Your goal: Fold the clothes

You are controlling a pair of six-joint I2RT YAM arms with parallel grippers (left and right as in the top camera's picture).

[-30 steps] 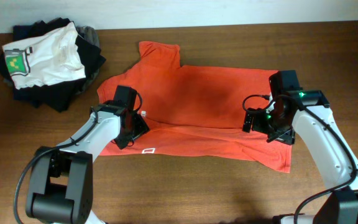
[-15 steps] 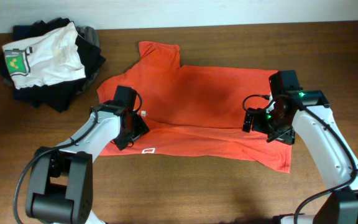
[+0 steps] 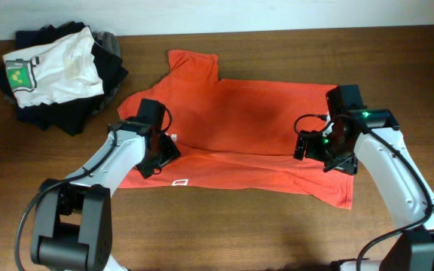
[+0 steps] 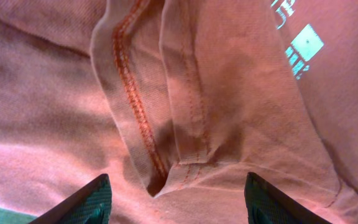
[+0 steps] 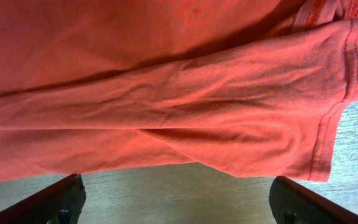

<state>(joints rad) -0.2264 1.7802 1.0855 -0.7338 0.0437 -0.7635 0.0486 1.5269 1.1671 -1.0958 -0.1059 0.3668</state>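
Note:
The red-orange T-shirt (image 3: 239, 135) lies spread on the table, with its near edge folded over and the white neck label (image 3: 179, 181) showing. My left gripper (image 3: 159, 153) is open and empty just above the shirt's left part. In the left wrist view (image 4: 178, 208) its jaws straddle a bunched, stitched hem fold (image 4: 166, 124), and white lettering (image 4: 297, 46) shows at the top right. My right gripper (image 3: 336, 158) is open and empty at the shirt's right side. In the right wrist view (image 5: 179, 205) it hangs over bare wood just off the shirt (image 5: 260, 124).
A pile of clothes sits at the far left corner: a white T-shirt with green-yellow print (image 3: 51, 68) on black and grey garments (image 3: 74, 113). The brown wooden table (image 3: 277, 233) shows around the shirt.
My left arm has risen slightly, over the shirt. The right arm and the shirt have not moved.

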